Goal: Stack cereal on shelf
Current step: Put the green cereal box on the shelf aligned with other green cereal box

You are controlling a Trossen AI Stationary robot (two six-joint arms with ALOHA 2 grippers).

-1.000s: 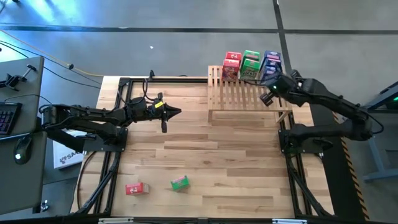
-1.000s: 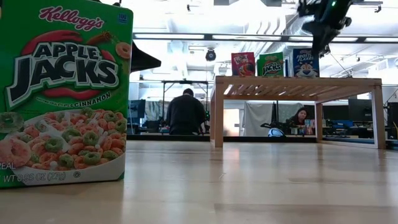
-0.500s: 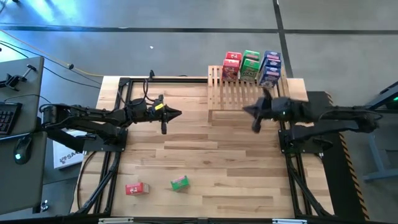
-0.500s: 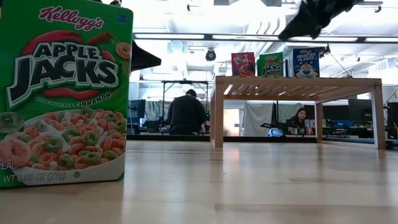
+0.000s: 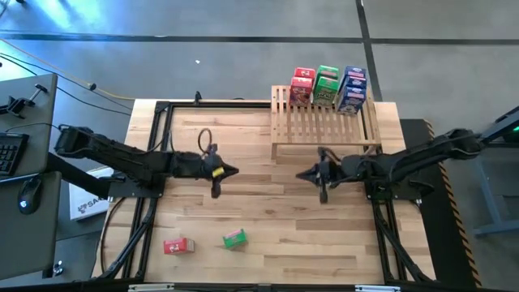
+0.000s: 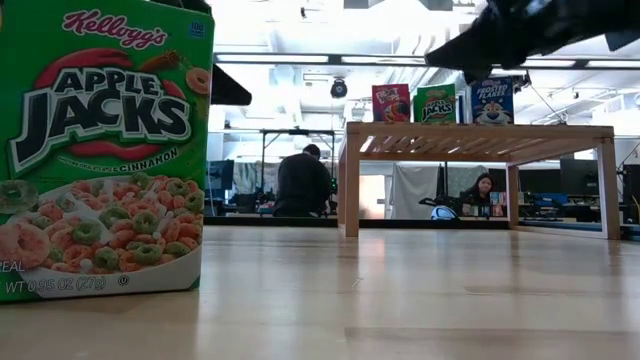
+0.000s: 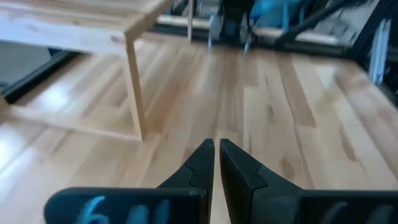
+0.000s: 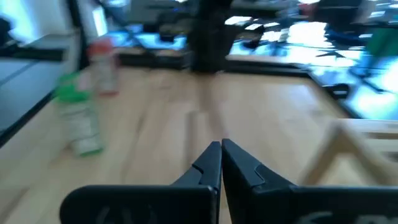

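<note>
Red [image 5: 302,85], green [image 5: 327,83] and blue [image 5: 354,88] cereal boxes stand in stacks along the far edge of the wooden slatted shelf [image 5: 324,123]. The low view shows their fronts above the shelf top [image 6: 480,133]. A red box [image 5: 177,246] and a green box [image 5: 234,238] lie on the table near its near edge; the green box [image 6: 100,150] fills the low view's left. My left gripper [image 5: 231,171] is shut and empty left of the table's middle. My right gripper [image 5: 302,173] is shut and empty in front of the shelf, pointing left.
The two grippers point at each other across a bare stretch of plank table [image 5: 268,203]. A shelf leg [image 7: 134,87] shows in the left wrist view. The right wrist view shows the green box [image 8: 78,118] and red box [image 8: 106,65] far off. People sit in the room behind.
My right gripper has swung away from the blue boxes over the shelf, toward the near edge and the left, and now sits in front of the shelf pointing left. My left gripper has moved a little toward the near edge. No box has moved.
</note>
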